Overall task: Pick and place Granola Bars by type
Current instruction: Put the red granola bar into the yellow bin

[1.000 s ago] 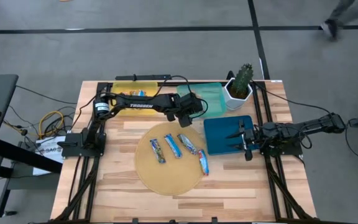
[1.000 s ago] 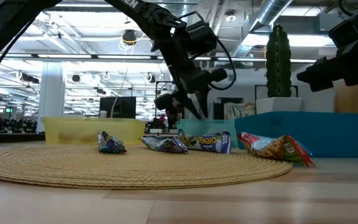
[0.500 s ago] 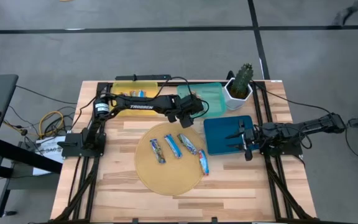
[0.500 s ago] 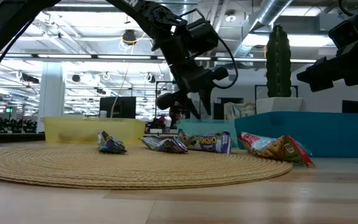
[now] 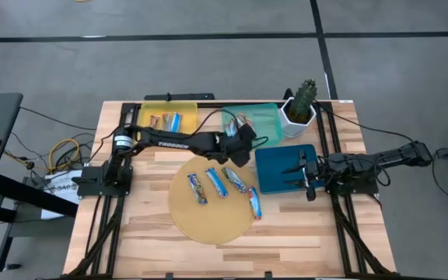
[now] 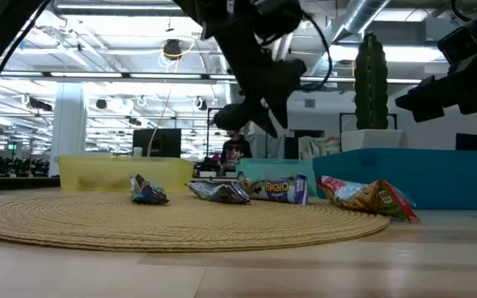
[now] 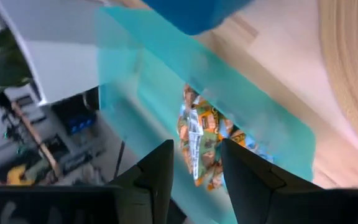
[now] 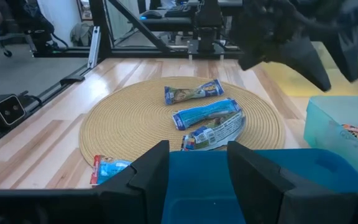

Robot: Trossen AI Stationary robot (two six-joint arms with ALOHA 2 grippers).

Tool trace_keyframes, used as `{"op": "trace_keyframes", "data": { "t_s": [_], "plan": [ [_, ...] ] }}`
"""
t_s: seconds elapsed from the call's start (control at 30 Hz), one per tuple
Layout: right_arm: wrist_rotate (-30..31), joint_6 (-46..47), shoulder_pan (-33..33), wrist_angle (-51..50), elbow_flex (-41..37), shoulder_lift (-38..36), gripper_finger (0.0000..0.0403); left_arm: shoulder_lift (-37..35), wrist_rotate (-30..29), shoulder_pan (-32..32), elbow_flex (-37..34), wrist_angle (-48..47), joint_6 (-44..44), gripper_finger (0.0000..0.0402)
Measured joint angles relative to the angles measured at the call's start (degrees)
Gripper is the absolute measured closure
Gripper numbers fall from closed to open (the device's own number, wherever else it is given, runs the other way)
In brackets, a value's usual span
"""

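Note:
Four granola bars lie flat on the round woven mat (image 5: 208, 222): three blue-and-white ones (image 5: 217, 183) and a red-ended one (image 5: 253, 202) at its right rim. Orange-wrapped bars (image 5: 240, 121) lie in the teal tray (image 5: 264, 124), and a few more bars (image 5: 163, 120) in the yellow tray (image 5: 150, 109). My left gripper (image 5: 243, 154) hangs open and empty above the teal tray's near edge; its wrist view looks down on the orange bars (image 7: 204, 140). My right gripper (image 5: 306, 175) rests open over the blue tray (image 5: 282, 183) with nothing between its fingers.
A white pot with a cactus (image 5: 299, 109) stands at the far right, behind the blue tray. The three trays line the far and right side of the mat. Bare wood shows along the near edge and on the left. Cables lie off the table's left side.
My left gripper has stayed about where it was, over the teal tray's near edge. The arm has come off the yellow tray, whose bars now show. The bars on the mat have stayed put.

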Motion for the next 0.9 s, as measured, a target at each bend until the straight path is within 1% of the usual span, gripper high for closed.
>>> {"op": "trace_keyframes", "data": {
  "t_s": [0.23, 0.43, 0.6, 0.9],
  "plan": [
    [0.01, -0.02, 0.02, 0.0, 0.0, 0.0, 0.0249, -1.18, -6.15, -4.89, 0.0, -0.21, -12.5, 0.0275],
    [0.01, 0.01, 0.0, 0.0, -0.01, 0.0, 0.0249, -1.61, -5.47, -8.76, 0.0, -0.67, -21.97, 0.0275],
    [0.01, -0.01, 0.0, 0.0, 0.0, 0.0, 0.0249, -1.84, -0.43, -11.68, 0.02, -1.13, -28.09, 0.0275],
    [0.01, 0.01, 0.02, 0.0, 0.0, 0.0, 0.0249, -1.82, 11.51, -16.31, 0.02, -1.28, -38.71, 0.0274]
  ]
}}
